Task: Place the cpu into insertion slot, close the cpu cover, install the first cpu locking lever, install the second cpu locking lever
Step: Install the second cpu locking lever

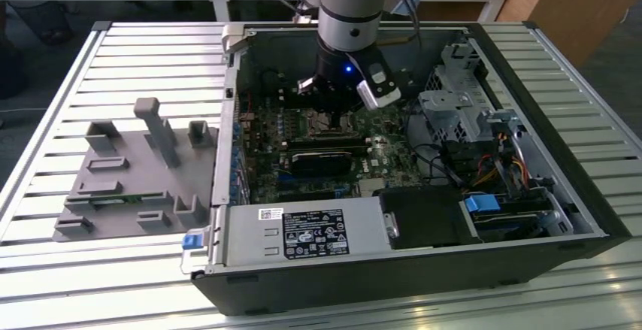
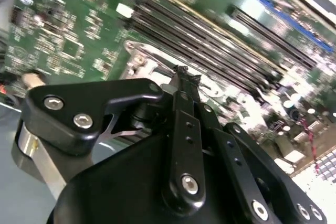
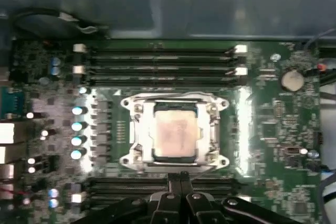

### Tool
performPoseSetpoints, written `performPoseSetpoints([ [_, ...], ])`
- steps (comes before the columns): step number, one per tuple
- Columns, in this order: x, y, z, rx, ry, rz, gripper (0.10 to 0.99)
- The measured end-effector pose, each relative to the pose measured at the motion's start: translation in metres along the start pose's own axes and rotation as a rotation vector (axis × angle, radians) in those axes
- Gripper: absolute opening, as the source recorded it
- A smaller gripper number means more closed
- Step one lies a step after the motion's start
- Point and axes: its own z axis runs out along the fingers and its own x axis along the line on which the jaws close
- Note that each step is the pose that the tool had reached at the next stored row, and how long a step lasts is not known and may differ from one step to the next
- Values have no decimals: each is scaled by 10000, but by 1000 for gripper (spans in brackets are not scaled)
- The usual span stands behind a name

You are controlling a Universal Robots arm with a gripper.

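My view, first wrist camera: small flat square silver-grey cpu (image 3: 175, 134) seated in socket on green motherboard (image 3: 273, 124), thin silver metal frame cpu cover (image 3: 176, 100) lying flat around it. Black claw (image 3: 184, 176) just beside socket edge nearest camera, fingers pressed together, narrow, nothing held. Exterior view: claw (image 1: 336, 104) low inside open black computer case (image 1: 401, 270) on slatted desk (image 1: 60, 270).

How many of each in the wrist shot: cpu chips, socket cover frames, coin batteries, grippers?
silver-grey square cpu chip: 1
thin silver metal cpu cover frame: 1
round silver coin battery: 1
black gripper: 1
Total: 4
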Motion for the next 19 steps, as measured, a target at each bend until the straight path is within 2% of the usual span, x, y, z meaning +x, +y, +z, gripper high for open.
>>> performPoseSetpoints([
  [3, 97, -6, 5, -2, 0, 0, 106],
  [8, 117, -39, 35, -25, 10, -1, 106],
  [11, 123, -86, 37, -98, 11, 0, 106],
  [15, 175, -105, 41, -190, 12, 1, 106],
  [19, 224, -108, 79, -219, 13, 1, 106],
])
